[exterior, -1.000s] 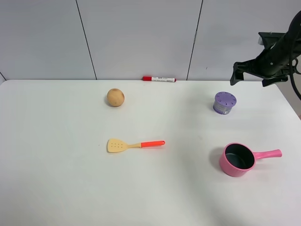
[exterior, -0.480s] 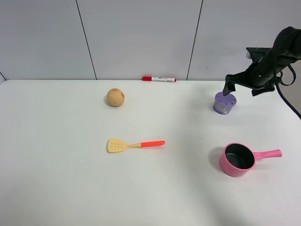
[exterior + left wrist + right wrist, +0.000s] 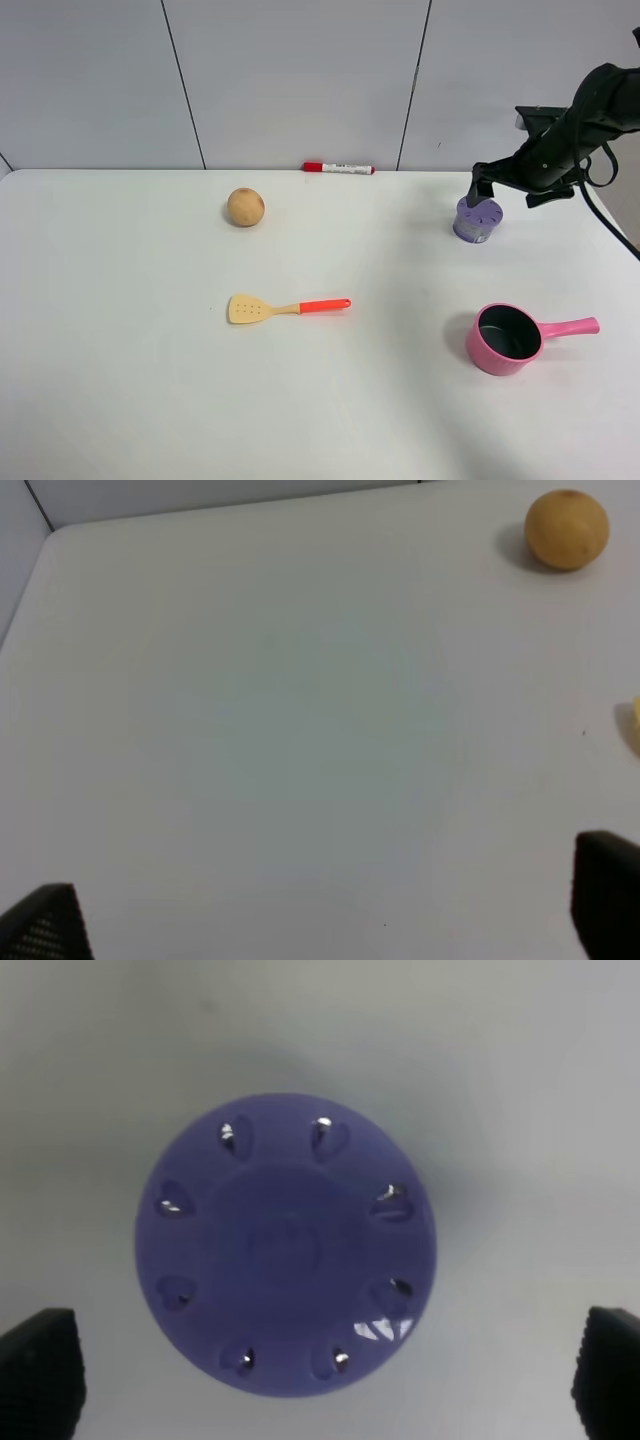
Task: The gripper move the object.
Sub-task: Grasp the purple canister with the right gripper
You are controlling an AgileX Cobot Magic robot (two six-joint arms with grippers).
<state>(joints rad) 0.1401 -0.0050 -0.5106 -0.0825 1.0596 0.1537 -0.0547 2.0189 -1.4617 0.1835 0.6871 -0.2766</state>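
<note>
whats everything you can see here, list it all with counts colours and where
container: 1, purple, back right of the table, under the right pincer
ball: 1, tan, back of the table, left of centre
spatula: 1, yellow blade with orange-red handle, lying flat mid-table
marker: 1, red and white, at the back edge by the wall
pot: 1, pink with dark inside, front right, handle pointing right
table: 1, white
wall: 1, pale grey panels, behind the table
right pincer: 1, black, open, over the container
left pincer: 1, black, open, over bare table, seen only in its wrist view
</note>
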